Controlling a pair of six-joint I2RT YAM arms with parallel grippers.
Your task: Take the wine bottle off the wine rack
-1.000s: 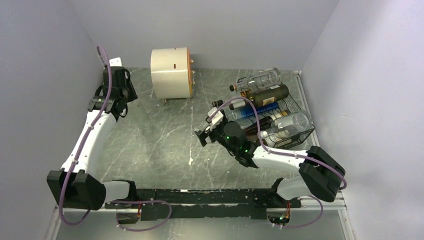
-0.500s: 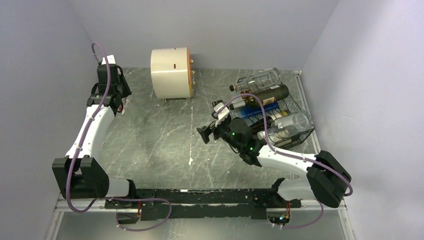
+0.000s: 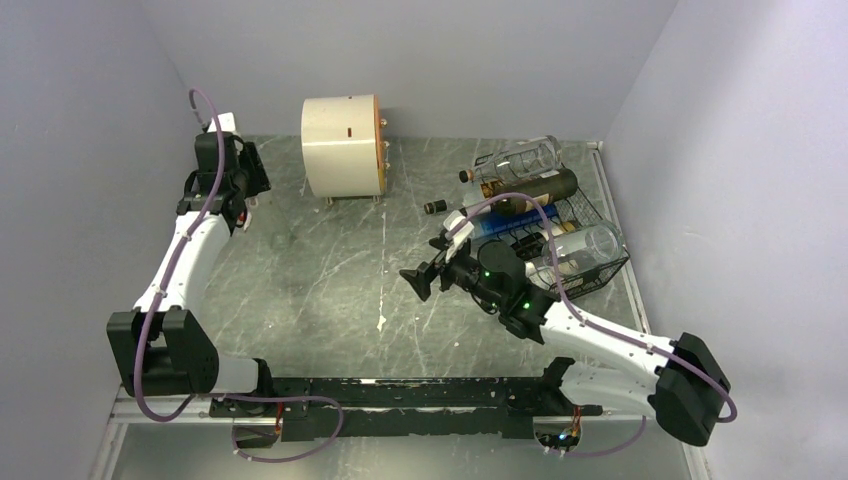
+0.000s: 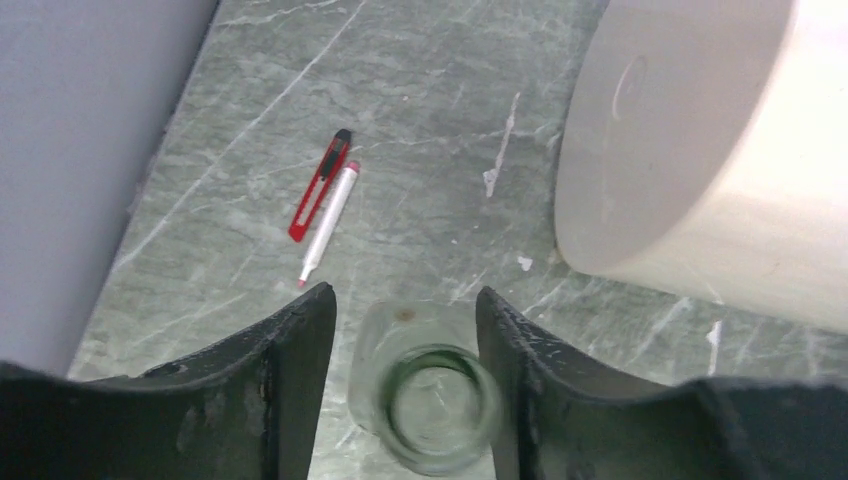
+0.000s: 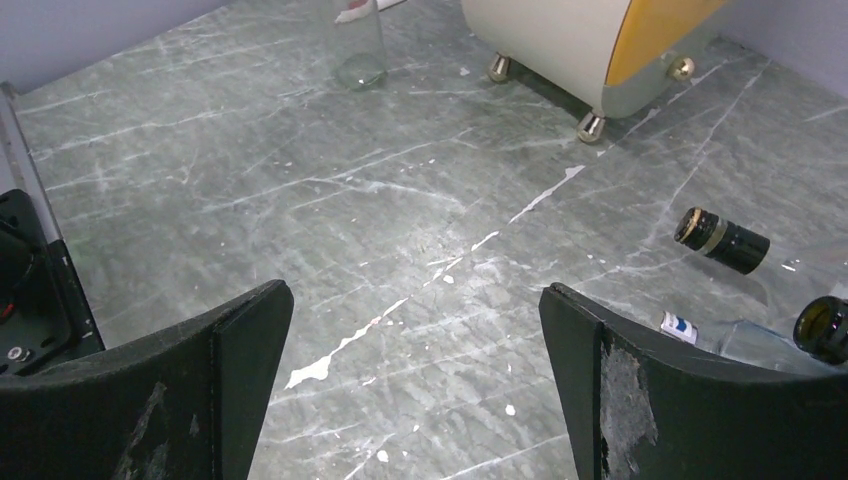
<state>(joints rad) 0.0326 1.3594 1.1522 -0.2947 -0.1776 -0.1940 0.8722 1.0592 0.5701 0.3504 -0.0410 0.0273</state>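
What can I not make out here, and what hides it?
Top view: the right arm covers part of the wine rack.
Left wrist view: the bottom edge cuts the clear glass bottle at the left claw.
Right wrist view: the right edge cuts a dark bottle.

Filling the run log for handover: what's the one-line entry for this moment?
left gripper: open astride upright clear bottle | right gripper: open, empty | wine rack: bottles inside
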